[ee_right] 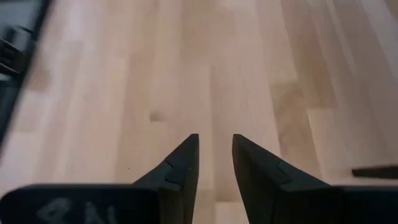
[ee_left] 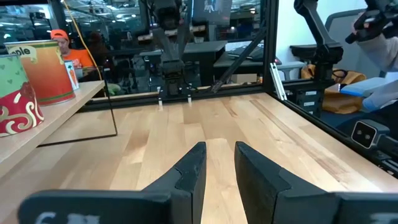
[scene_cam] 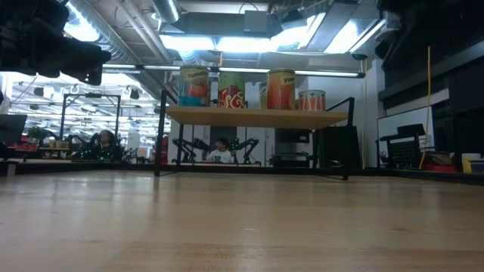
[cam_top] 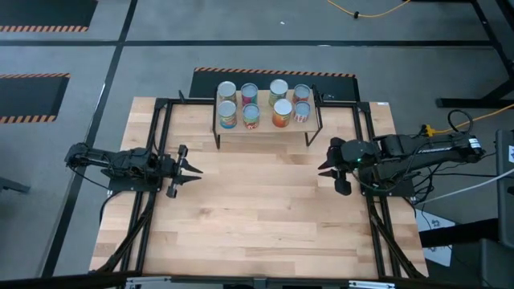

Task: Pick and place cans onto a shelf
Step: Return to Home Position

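The shelf point(cam_top: 267, 127), a light board on thin black legs, stands at the table's far middle. Several cans point(cam_top: 251, 115) stand upright on its top in two rows; four of them show in the low view point(scene_cam: 231, 89). My left gripper point(cam_top: 197, 170) hovers over the table's left part, pointing right, empty, its fingers a narrow gap apart point(ee_left: 220, 163). My right gripper point(cam_top: 322, 168) hovers over the right part, pointing left, empty, also with a narrow gap point(ee_right: 216, 152). The left wrist view shows three cans point(ee_left: 43, 71) on the shelf board's edge point(ee_left: 68, 112).
A black frame point(cam_top: 161, 144) runs along the table's left, right and far sides. Bare wood tabletop point(cam_top: 265, 209) lies between the grippers and toward the near edge. People point(scene_cam: 221, 153) show in the room beyond the table.
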You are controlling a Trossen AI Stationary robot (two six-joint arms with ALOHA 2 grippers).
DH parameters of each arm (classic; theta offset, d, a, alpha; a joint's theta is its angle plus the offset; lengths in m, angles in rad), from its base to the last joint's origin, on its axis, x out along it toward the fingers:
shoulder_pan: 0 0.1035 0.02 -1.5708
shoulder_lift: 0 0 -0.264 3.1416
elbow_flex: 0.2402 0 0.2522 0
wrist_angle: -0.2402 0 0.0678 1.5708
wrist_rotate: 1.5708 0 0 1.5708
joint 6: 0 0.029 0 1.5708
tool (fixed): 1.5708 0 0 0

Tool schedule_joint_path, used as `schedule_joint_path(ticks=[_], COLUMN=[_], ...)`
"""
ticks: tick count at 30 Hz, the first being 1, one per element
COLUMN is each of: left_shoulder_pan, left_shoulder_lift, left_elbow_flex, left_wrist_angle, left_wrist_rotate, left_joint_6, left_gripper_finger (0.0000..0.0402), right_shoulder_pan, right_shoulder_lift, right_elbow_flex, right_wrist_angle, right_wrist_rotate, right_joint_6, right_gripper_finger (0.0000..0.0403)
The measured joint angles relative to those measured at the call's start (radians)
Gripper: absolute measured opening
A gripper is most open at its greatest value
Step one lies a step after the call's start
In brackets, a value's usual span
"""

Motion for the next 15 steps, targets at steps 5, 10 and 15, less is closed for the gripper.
schedule_joint_path(ticks=[5,10,15], left_shoulder_pan=[0.0,0.0,0.0], left_shoulder_lift=[0.0,0.0,0.0], left_elbow_flex=[0.0,0.0,0.0], left_wrist_angle=[-0.001,-0.002,-0.002], left_wrist_rotate=[0.0,0.0,0.0], left_joint_6=[0.0,0.029,0.041], left_gripper_finger=[0.0078,0.0078,0.0078], right_shoulder_pan=[0.0,0.0,0.0], right_shoulder_lift=[-0.081,-0.222,-0.366], right_elbow_flex=[0.055,0.072,0.037], right_wrist_angle=[-0.003,-0.012,0.014], right_wrist_rotate=[-0.075,-0.072,-0.072], right_joint_6=[-0.01,-0.035,-0.059], right_gripper_finger=[0.0101,0.0101,0.0101])
